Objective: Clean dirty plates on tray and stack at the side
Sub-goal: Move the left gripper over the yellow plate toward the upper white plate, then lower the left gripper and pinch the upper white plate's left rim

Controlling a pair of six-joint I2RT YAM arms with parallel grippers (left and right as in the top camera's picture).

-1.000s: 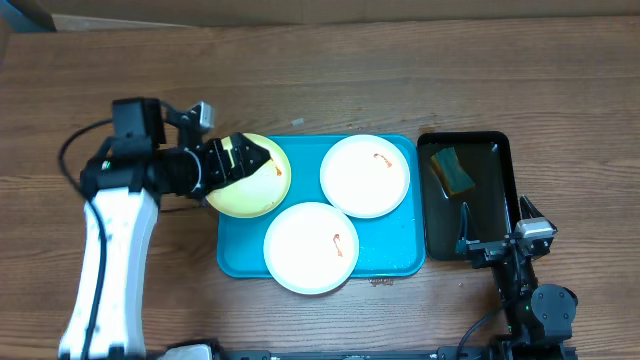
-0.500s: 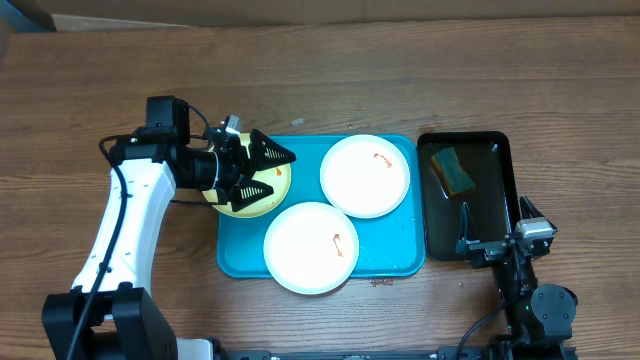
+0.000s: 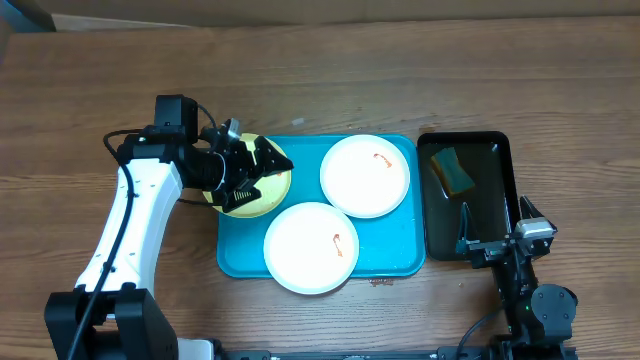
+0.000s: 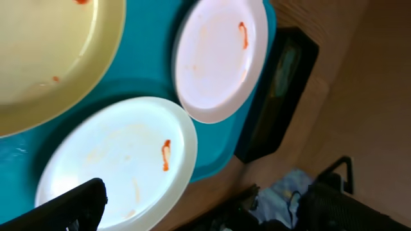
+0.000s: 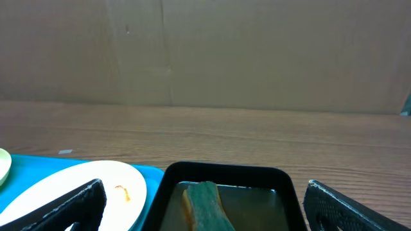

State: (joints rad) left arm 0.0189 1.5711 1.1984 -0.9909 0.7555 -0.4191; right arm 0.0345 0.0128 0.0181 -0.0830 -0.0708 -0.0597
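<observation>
We saw three round, shallow plates of like size lying on the turquoise tray (image 3: 402, 252). The pale yellow-green plate (image 3: 272, 196) sat at the tray's far left corner, its rim hanging out over the left edge, with small red specks on its face. The far white plate (image 3: 365, 178) lay flat to its right and carried a short orange-red streak near its far side. The near white plate (image 3: 308, 250) bore a similar streak right of its middle and jutted over the tray's near edge. The two white rims ran very close; we could not tell whether they touched.

The left gripper (image 3: 262, 172) hung directly over the pale yellow-green plate, its fingers spread wide with nothing between them. It did not touch that plate. Both white plates lay to its right, clear of its fingers.

The right gripper (image 3: 495, 216) was over the near end of the black tray (image 3: 503, 170), fingers likewise spread and empty, well apart from all three plates. A green and yellow sponge (image 3: 453, 169) lay at that tray's far end.
</observation>
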